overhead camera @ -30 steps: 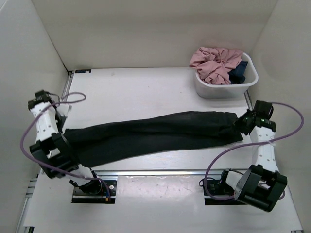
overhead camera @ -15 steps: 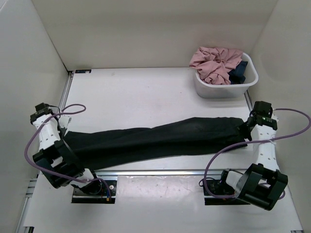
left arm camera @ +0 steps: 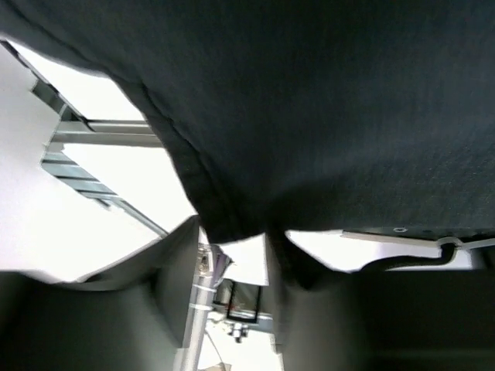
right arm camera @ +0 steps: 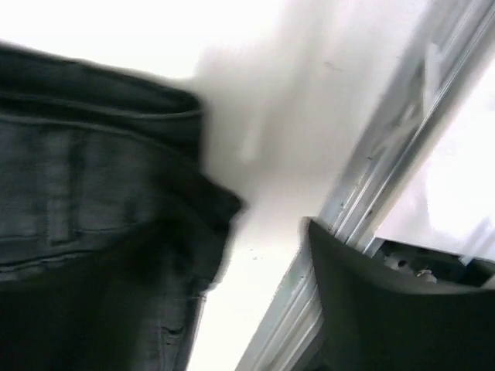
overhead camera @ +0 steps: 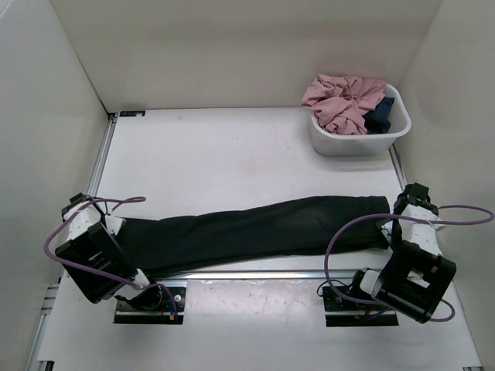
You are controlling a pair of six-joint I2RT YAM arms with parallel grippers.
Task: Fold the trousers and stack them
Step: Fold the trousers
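Observation:
The black trousers (overhead camera: 255,232) lie stretched out flat across the table, left to right, close to the near edge. My left gripper (overhead camera: 116,229) sits at their left end. In the left wrist view its jaws (left arm camera: 236,251) stand apart, with the fabric's edge (left arm camera: 309,100) just at the fingertips and white table showing in the gap. My right gripper (overhead camera: 391,222) is at the waistband end (right arm camera: 93,185). It is open, with bare table between the cloth and its right finger (right arm camera: 356,301). The other finger is lost against the dark cloth.
A white bin (overhead camera: 357,144) at the back right holds a pink garment (overhead camera: 340,99) and a dark blue cloth (overhead camera: 380,113). A metal rail (overhead camera: 247,273) runs along the near edge just in front of the trousers. White walls close in both sides.
Both arms pulled back toward the near edge, dragging the trousers nearer and straighter. Both grippers, shut on the ends before, have opened and let the cloth go.

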